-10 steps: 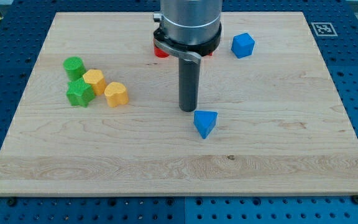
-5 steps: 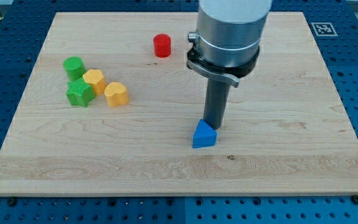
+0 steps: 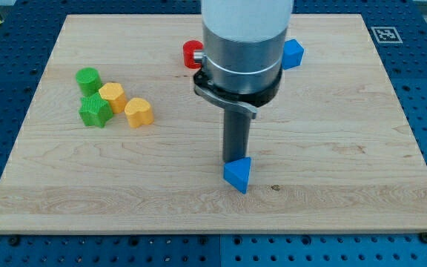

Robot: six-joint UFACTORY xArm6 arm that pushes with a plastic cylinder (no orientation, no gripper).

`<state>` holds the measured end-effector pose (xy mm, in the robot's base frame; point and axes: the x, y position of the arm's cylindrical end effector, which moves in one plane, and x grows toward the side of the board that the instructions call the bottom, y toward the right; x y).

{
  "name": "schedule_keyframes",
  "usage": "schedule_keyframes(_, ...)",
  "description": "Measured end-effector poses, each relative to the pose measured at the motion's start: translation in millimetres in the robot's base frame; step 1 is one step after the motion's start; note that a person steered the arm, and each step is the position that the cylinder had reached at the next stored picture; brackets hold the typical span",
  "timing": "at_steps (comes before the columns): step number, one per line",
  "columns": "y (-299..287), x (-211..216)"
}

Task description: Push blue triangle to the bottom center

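- Pressing against the upper edge of the blue triangle [image 3: 238, 175], our tip [image 3: 235, 161] stands a little below the middle of the frame, touching the block from the side toward the view's top.
- We see the blue triangle on the wooden tabletop [image 3: 347, 148], slightly right of the centre line and in the lower half, short of the bottom edge.
- We carry no jaws: our arm ends in a plain dark rod, so nothing is grasped.
- At the frame's upper left we find a cluster: a green cylinder [image 3: 87, 78], a green block [image 3: 94, 110] just below it, a yellow block [image 3: 113, 96] beside them and a second yellow block [image 3: 138, 112] to its lower right.
- Near the top, a red cylinder [image 3: 192, 54] peeks out at the left of our arm body, and a blue cube [image 3: 293, 53] at its right.
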<state>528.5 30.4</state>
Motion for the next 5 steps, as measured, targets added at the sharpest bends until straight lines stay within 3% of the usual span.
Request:
schedule_keyframes(2, 29, 8)
schedule_keyframes(5, -13, 11)
